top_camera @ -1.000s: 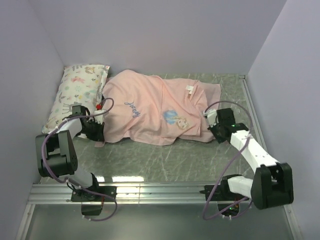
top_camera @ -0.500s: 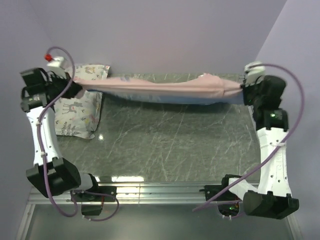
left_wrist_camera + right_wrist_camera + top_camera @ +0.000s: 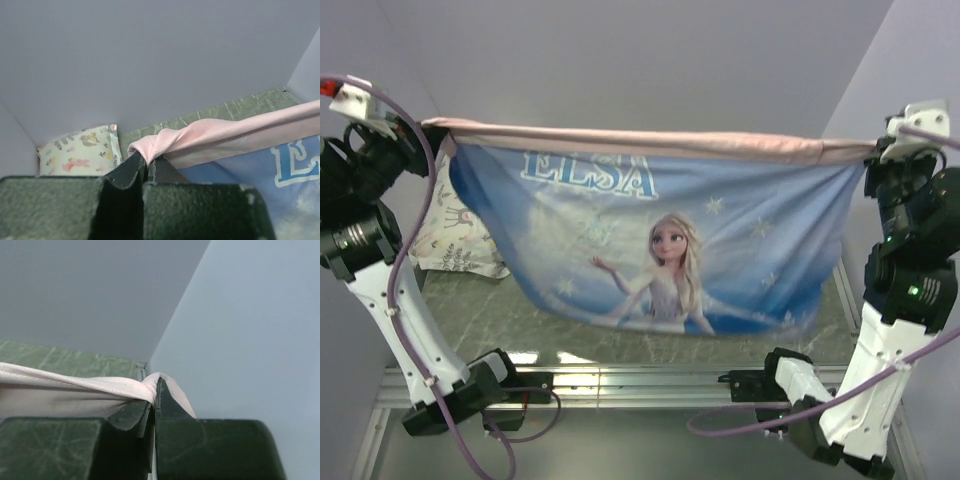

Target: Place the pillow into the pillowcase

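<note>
Two grips: the left end effector (image 3: pixel 432 140) and the right end effector (image 3: pixel 872 155) are raised high at opposite sides, with the pillowcase (image 3: pixel 660 250) strung between them.
Left end effector (image 3: pixel 146 162): jaws pressed together on a bunched pink top corner of the pillowcase (image 3: pixel 225 130).
Right end effector (image 3: pixel 154 390): clamped the same way on the opposite top corner of the pillowcase (image 3: pixel 75 385).
Pillowcase: hangs like a curtain with its top edge taut and the blue Elsa face toward the overhead camera. Its lower edge is down near the counter (image 3: pixel 470 310).
Pillow: visible in the left wrist view; it is outside the case.
Printed pillow (image 3: pixel 460 235): on the counter at the left, partly behind the cloth.
Progress: the case is lifted and spread, but no open mouth shows. Laying the case flat on the counter is likely the main step left.
</note>
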Robot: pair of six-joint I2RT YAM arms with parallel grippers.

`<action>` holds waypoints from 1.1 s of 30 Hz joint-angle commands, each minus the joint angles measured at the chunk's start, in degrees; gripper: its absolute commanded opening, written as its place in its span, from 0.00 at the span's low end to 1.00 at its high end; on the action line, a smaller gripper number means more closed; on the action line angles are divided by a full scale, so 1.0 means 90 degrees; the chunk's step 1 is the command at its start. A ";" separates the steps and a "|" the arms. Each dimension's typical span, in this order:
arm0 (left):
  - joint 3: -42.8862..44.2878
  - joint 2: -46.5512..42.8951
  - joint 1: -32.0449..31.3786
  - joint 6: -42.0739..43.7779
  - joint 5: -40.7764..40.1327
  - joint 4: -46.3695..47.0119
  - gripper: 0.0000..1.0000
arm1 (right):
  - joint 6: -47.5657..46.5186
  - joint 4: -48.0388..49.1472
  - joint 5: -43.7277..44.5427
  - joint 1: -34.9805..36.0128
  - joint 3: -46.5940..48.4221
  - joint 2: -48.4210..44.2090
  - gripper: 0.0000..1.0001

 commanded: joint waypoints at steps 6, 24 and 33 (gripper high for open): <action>-0.1870 0.0007 -0.0501 0.0364 -0.0805 0.0758 0.00 | -0.0408 0.1246 0.0998 -0.0117 -0.2078 0.0102 0.00; 0.1931 0.4935 -0.2524 0.0470 -0.3473 -0.0012 0.99 | 0.0745 -0.0192 0.1480 0.0596 0.1712 0.4971 0.96; -0.0427 0.2745 -0.2466 0.1008 -0.3709 -0.1161 0.99 | 0.0149 -0.0909 0.0139 0.0459 -0.1043 0.2361 0.98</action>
